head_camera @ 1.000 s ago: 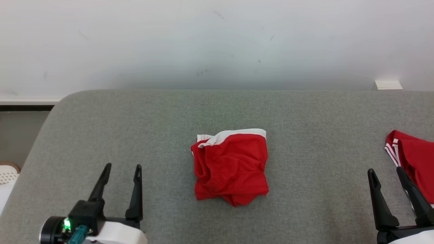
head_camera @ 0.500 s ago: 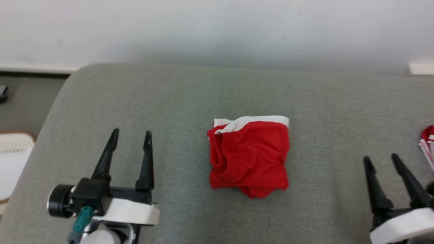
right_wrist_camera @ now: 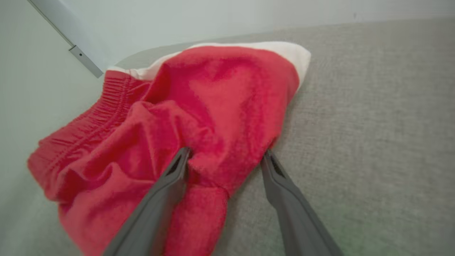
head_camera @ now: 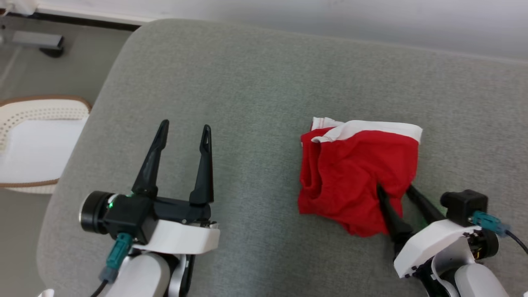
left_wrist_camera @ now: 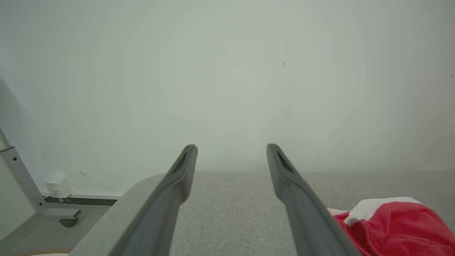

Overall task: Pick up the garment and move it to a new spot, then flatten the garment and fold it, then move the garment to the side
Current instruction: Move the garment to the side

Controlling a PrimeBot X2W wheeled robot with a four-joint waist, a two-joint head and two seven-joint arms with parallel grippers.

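Observation:
The garment [head_camera: 354, 173] is a crumpled pair of red shorts with a white band along its far edge, lying on the grey padded surface [head_camera: 255, 82]. My right gripper [head_camera: 394, 188] is open at the garment's near right corner, one finger pressing into the red cloth and the other at its edge. In the right wrist view a bulge of the garment [right_wrist_camera: 213, 89] sits between the spread fingers of the right gripper [right_wrist_camera: 225, 152]. My left gripper [head_camera: 185, 126] is open over bare padding, well left of the garment. In the left wrist view the left gripper [left_wrist_camera: 231, 147] holds nothing and the garment [left_wrist_camera: 398, 224] lies at lower right.
The padded surface ends in a rounded corner at the far left. Beyond it on the floor stand a white perforated basket [head_camera: 37, 140] and a wheeled stand foot [head_camera: 41, 41]. A pale wall [left_wrist_camera: 227, 71] runs along the far side.
The head camera has tipped down and turned left, shifting the whole picture. My right gripper has moved in from the right onto the garment's near right corner. Both grippers stay open.

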